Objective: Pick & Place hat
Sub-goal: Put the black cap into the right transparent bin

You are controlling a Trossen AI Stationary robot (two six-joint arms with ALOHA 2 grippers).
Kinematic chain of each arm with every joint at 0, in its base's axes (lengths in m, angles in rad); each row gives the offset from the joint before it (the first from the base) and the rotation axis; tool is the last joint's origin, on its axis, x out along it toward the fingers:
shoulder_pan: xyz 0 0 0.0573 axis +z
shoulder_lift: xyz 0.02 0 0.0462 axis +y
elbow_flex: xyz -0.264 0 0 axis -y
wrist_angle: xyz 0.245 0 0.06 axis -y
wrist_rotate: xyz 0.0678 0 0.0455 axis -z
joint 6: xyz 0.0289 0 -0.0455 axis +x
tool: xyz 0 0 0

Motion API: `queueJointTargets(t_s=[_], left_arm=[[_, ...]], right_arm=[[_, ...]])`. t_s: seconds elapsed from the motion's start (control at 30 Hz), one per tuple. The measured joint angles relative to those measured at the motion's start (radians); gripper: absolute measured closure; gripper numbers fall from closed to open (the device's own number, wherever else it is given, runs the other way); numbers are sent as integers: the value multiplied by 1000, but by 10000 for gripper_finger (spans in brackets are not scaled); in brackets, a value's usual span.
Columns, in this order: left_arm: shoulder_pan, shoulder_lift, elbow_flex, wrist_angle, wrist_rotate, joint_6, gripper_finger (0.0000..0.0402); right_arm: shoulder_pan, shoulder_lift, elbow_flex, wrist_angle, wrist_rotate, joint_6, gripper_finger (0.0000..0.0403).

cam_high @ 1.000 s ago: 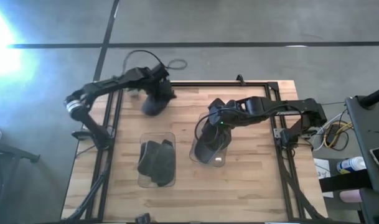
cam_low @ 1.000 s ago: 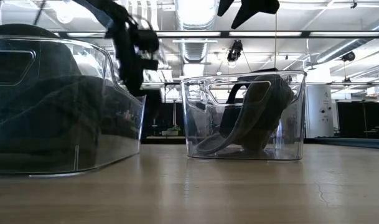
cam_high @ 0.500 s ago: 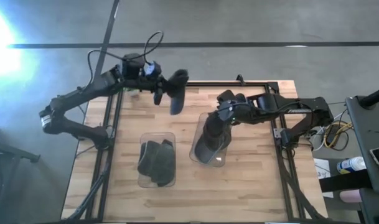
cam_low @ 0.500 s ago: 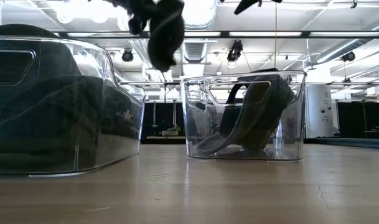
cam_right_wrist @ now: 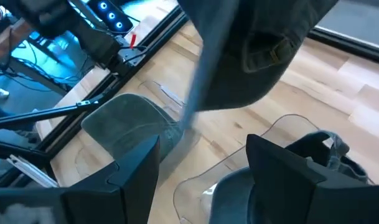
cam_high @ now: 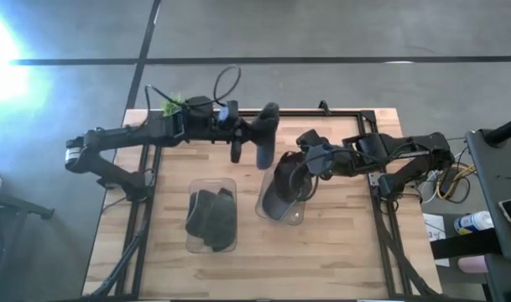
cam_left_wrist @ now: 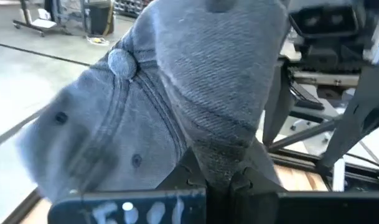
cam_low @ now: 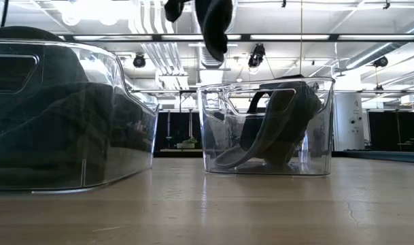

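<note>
My left gripper [cam_high: 242, 134] is shut on a dark grey cap [cam_high: 266, 134], held in the air above the far middle of the table. That cap shows at the top of the low view [cam_low: 213, 24] and fills the left wrist view [cam_left_wrist: 177, 93]. My right gripper [cam_high: 305, 168] is open above the right clear bin [cam_high: 268, 210], where another grey cap [cam_low: 278, 126] leans against the wall. In the right wrist view [cam_right_wrist: 211, 180] its fingers stand wide apart, touching nothing. A third cap [cam_high: 209, 214] lies in the left clear bin [cam_high: 192, 243]. My left gripper pinches a fold of the cap's cloth [cam_left_wrist: 217, 155] between its two fingers, coming about level from the table's left. The cap is lifted clear of the table. Its crown with the top button [cam_left_wrist: 119, 62] stands beyond the fingers.
Two clear bins stand side by side at the table's middle, the left one [cam_low: 57, 116] nearer the low camera. A black frame rail [cam_high: 347, 111] runs along the far edge and both sides. Bare wood [cam_high: 339, 243] lies near and right of the bins.
My left gripper has lifted the cap off the table's far left part and carried it up and toward the right, until it now hangs beside the right bin. My right gripper has risen a little.
</note>
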Motion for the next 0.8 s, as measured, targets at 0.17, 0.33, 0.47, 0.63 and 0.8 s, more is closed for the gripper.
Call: queueJointTargets(t_s=[0.17, 0.33, 0.47, 0.63, 0.8], left_arm=[[-37, 45, 0, 43, 17, -24, 401], [-67, 59, 1, 141, 48, -46, 401], [-68, 57, 3, 145, 51, -48, 401], [-83, 64, 3, 182, 50, -62, 401], [-103, 80, 3, 218, 50, -62, 401]], right_arm=[[6, 0, 0, 0, 2, 37, 170], [6, 2, 0, 1, 6, 47, 170], [6, 5, 0, 14, 7, 54, 170], [6, 12, 0, 26, 11, 52, 170], [6, 26, -2, 27, 10, 54, 190]])
